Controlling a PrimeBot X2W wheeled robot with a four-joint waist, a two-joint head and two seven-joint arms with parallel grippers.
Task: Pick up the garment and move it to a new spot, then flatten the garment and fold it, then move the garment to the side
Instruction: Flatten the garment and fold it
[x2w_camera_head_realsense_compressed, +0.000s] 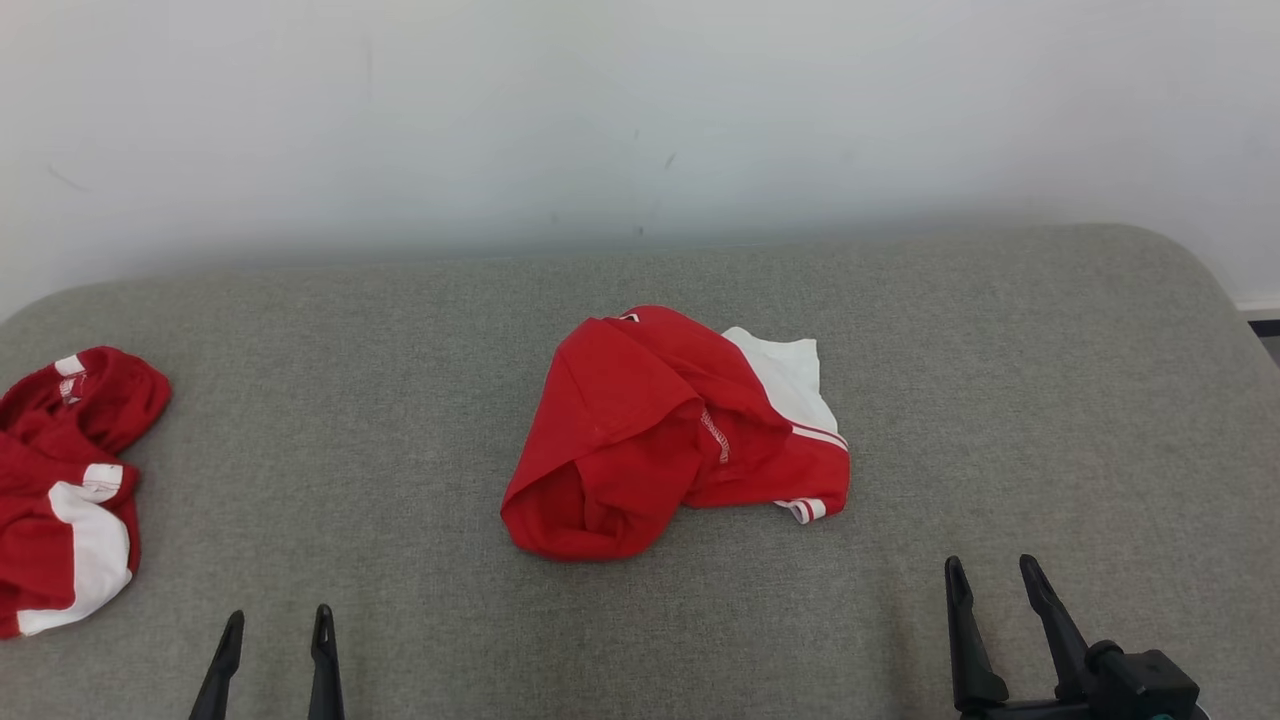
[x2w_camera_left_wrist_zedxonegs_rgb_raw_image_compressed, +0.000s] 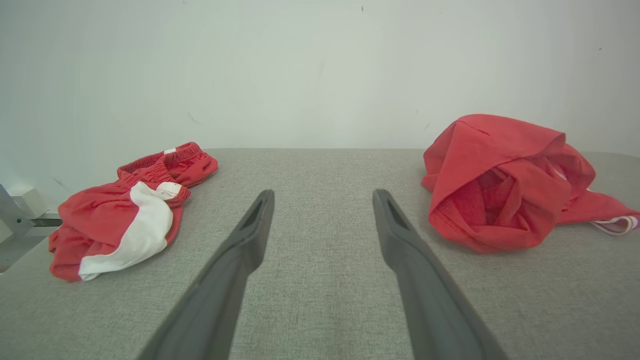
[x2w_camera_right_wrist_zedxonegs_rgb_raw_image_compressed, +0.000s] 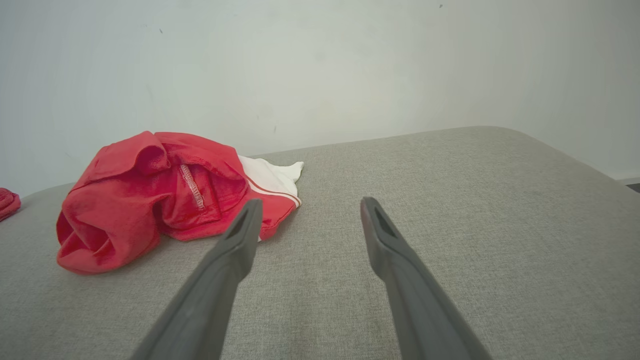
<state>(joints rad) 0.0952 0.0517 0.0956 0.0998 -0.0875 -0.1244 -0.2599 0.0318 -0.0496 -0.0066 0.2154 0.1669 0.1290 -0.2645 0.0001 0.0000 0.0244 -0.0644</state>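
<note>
Grey woven fabric surface (x2w_camera_head_realsense_compressed: 1000, 420) spreads wide before a plain white wall (x2w_camera_head_realsense_compressed: 640, 100), its far corners rounded; crumpled red garment with white panel (x2w_camera_head_realsense_compressed: 650, 430) lies bunched at the middle, well apart from every edge; second red-and-white crumpled garment (x2w_camera_head_realsense_compressed: 60, 480) sits at the left edge; left gripper (x2w_camera_head_realsense_compressed: 278, 618) and right gripper (x2w_camera_head_realsense_compressed: 990, 565) hover low at the near side, fingers spread wide, holding nothing; bare cloth lies open between them and to the right of the middle garment.
</note>
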